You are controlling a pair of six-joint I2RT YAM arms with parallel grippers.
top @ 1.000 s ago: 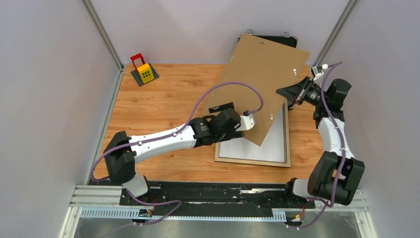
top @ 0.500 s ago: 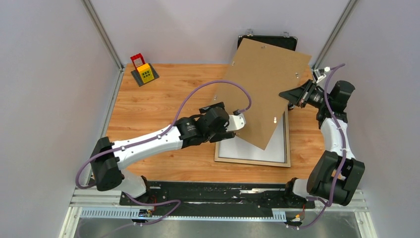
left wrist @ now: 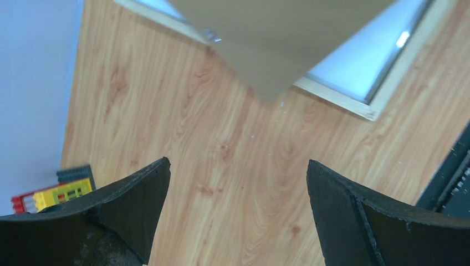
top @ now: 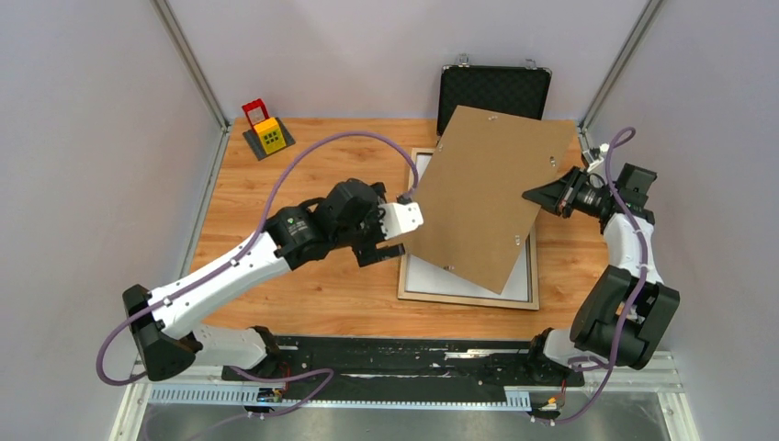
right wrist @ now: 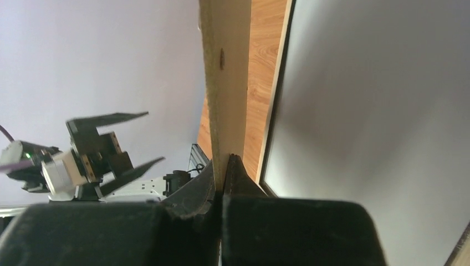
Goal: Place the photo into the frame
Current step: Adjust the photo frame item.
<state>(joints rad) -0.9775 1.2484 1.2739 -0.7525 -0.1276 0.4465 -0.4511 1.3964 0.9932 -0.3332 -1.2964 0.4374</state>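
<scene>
The frame (top: 468, 299) lies flat on the wooden table, pale wood rails up, with a whitish pane inside. A plain brown backing board (top: 487, 193) hangs tilted above it and covers most of it. My right gripper (top: 531, 195) is shut on the board's right edge; in the right wrist view the fingertips (right wrist: 224, 166) pinch the thin board (right wrist: 224, 83) edge-on. My left gripper (top: 409, 225) is open just left of the board and holds nothing. In the left wrist view its fingers (left wrist: 238, 183) span bare table, with the frame's corner (left wrist: 332, 97) ahead. The photo is out of view.
A black case (top: 496, 90) stands against the back wall behind the board. A red and yellow toy (top: 266, 129) on a dark base sits at the back left corner, also seen as the toy (left wrist: 61, 194) in the left wrist view. Walls close in on both sides.
My left arm has drawn back to the left, out from the board. The right gripper has shifted the board down and right, uncovering the black case.
</scene>
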